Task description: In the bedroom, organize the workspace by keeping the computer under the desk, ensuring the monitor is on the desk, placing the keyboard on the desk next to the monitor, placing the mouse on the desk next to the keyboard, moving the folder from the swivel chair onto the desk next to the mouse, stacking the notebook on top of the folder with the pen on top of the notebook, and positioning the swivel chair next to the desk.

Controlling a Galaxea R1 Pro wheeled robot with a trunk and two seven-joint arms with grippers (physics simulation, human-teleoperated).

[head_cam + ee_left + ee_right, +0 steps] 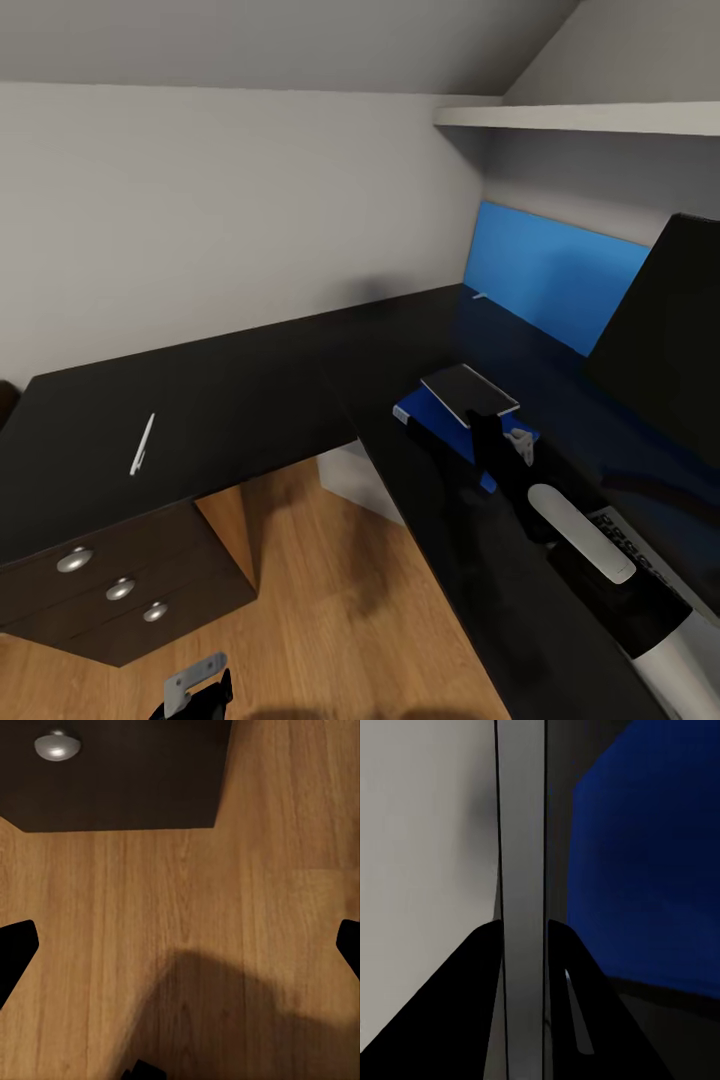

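Left gripper (195, 690): low over oak floor (225, 907), fingers spread, holding nothing.
Right gripper (490, 425): pinching grey notebook (468, 392) by its edge, above blue folder (435, 415) on desk (250, 390).
Pen (142, 443): white, lying well apart.
Left wrist view: dark drawer front with silver knob (57, 747).

attic bedroom, sloped ceiling (300, 40), desk (250, 400)

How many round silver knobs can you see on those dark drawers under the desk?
3, running diagonally down the drawer fronts: top knob, middle knob, bottom knob. The desk may hide more.
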